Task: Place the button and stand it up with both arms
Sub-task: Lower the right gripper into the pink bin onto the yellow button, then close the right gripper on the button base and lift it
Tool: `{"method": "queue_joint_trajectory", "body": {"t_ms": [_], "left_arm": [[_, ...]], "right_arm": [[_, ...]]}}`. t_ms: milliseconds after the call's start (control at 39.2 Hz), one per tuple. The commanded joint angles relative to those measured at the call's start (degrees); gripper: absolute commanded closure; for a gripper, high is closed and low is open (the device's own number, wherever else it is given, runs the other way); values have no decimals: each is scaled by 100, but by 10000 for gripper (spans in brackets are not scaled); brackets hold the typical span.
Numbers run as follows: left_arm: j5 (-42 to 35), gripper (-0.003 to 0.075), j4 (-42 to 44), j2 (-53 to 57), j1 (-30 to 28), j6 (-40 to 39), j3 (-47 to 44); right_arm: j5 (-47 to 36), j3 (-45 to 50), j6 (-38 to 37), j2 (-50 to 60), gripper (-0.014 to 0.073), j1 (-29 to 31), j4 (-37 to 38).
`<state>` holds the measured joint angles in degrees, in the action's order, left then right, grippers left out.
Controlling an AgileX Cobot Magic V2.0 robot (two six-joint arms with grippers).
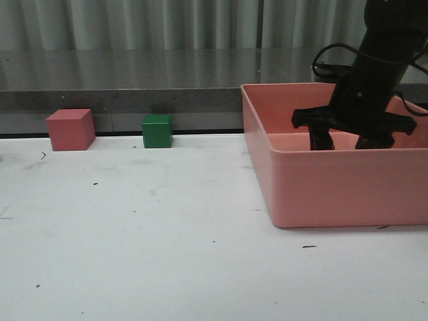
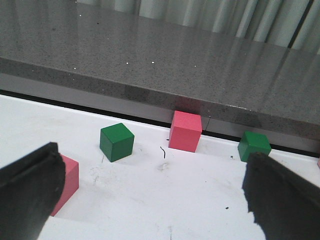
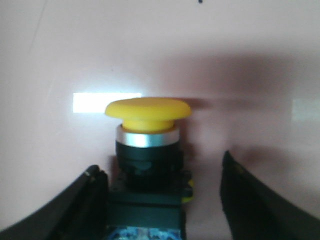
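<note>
The button [image 3: 148, 112] has a yellow mushroom cap, a silver ring, a black neck and a dark base with blue bits. It shows only in the right wrist view, against the pink inside of the bin [image 1: 334, 190]. My right gripper [image 3: 160, 167] is open around its base: one finger touches the base, the other stands apart. In the front view my right gripper [image 1: 346, 142] reaches down into the bin, whose wall hides the button. My left gripper [image 2: 152, 152] is open and empty above the white table, and is out of the front view.
A pink cube [image 1: 70, 129] and a green cube [image 1: 157, 130] sit at the table's back edge, below a grey ledge. The left wrist view shows two green cubes [image 2: 116, 142] [image 2: 254, 145] and two pink cubes [image 2: 185, 131] [image 2: 67, 180].
</note>
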<state>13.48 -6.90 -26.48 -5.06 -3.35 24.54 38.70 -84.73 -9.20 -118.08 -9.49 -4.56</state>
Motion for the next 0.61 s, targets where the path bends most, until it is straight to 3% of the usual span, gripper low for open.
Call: {"method": "queue_joint_trajectory", "body": {"t_ms": [0,153,433,586], "left_arm": [[-470,29,-18,-73,44,-10,162],[-470,29,-18,-73,44,-10,162],[-470,29,-18,-73,44,-10,162],[-470,29,-18,-73,44,-10,162]], "right_arm": [[-92,-186,-13,330,323,23,6],[-61,-187,-13,380,452,23,6],[71,-245,-13,1235,452,-8,-147],[-114,-245,-13,2070,452,-407,-174]]}}
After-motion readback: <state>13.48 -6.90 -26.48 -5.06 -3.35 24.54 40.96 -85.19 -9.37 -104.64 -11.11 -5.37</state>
